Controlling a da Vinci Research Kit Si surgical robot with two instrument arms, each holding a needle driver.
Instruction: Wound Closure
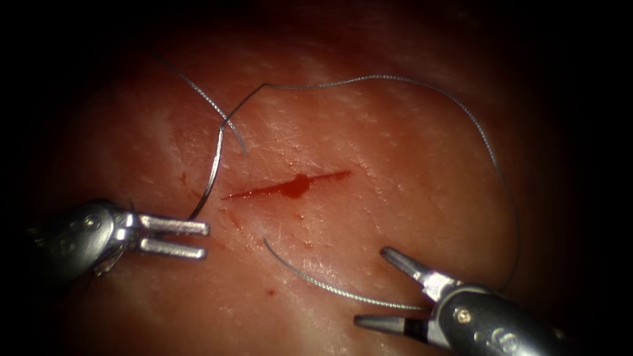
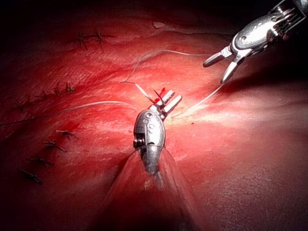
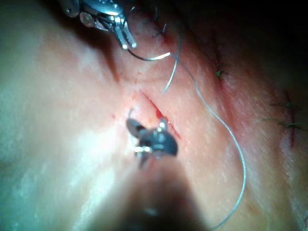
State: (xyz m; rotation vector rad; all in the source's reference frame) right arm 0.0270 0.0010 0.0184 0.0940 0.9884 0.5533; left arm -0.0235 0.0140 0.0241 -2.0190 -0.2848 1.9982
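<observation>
A short cut (image 1: 290, 186) with red fluid runs across the tissue (image 1: 395, 171). The curved needle (image 1: 214, 168) lies on the tissue left of the cut, and its lower end reaches my left tool's upper jaw. My left tool (image 1: 206, 240) is open and holds nothing; it also shows in the left wrist view (image 2: 175, 96) and the right wrist view (image 3: 129, 45). Below and right of the cut, my right tool (image 1: 370, 285) is open with a strand of thread (image 1: 330, 287) running between its jaws, ungripped. Thread (image 1: 475, 125) loops wide from the needle's upper end around the right.
Another thread end (image 1: 204, 95) crosses the needle's top from the upper left. Several older dark stitches (image 2: 89, 37) sit in the tissue away from the cut, and more stitches (image 3: 284, 120) appear in the right wrist view. A small red spot (image 1: 270, 291) lies below the cut.
</observation>
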